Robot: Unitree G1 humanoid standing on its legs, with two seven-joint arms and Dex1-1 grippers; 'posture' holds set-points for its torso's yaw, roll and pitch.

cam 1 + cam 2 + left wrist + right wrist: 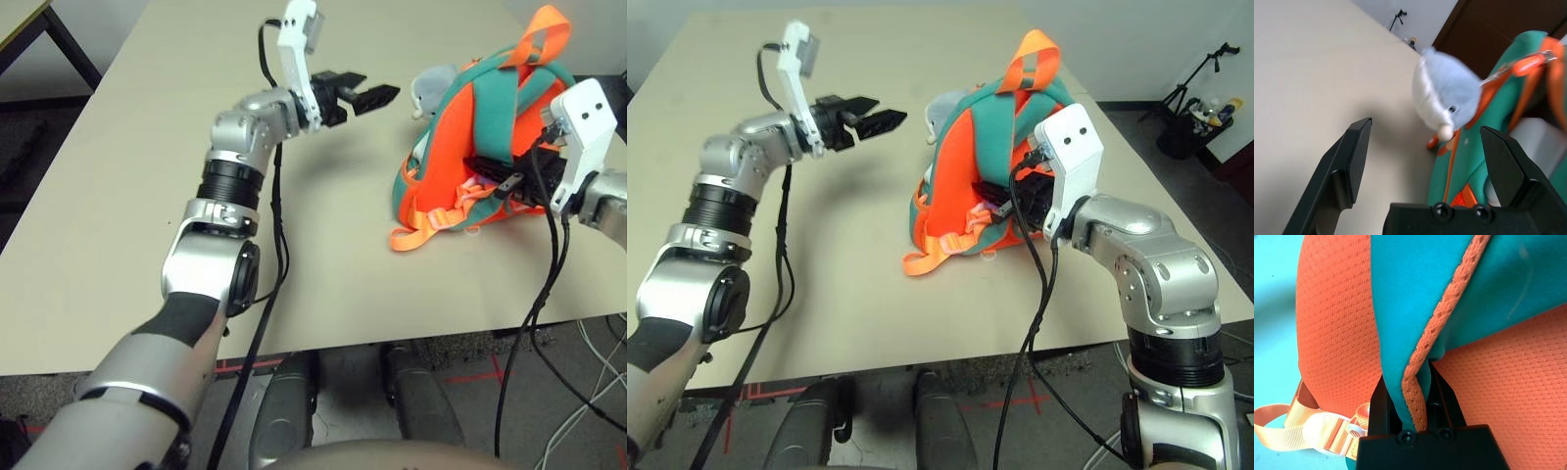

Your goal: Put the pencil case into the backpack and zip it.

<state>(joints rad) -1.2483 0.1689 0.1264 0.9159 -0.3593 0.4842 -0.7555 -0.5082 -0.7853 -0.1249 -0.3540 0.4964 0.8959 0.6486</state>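
Stood upright near the far right part of a pale beige table [118, 196]: a small orange and teal backpack [965, 147], straps side facing the robot, orange top loop sticking up, loose orange webbing spilling onto the tabletop at its base. Hung at its upper far-left side: a small grey plush charm [1442, 98]. Looked soft, light and floppy, so likely to sag or tip when pulled; seemed best steadied by a firm edge such as a padded strap or the fabric beside the zipper, judging from the spongy mesh and thin webbing. Pinched between the fingers of the right gripper [1418, 396]: the orange-trimmed edge of a teal strap [1415, 308], jaws closed tight on it, holding the bag from the right side. Hovered above the table just left of the bag: the left gripper [367, 95], fingers spread wide apart and empty, aimed level toward the charm without touching it. Could not find the pencil case anywhere on the table; possibly already inside the bag, though impossible to confirm. Could not tell whether the zipper was open or closed. Looked smooth, matte and flat, that tabletop, so the bag might slide if tugged. Beyond the table: grey floor, a dark door, a small tripod [1200, 73] in the far corner, black cables trailing off the arms.
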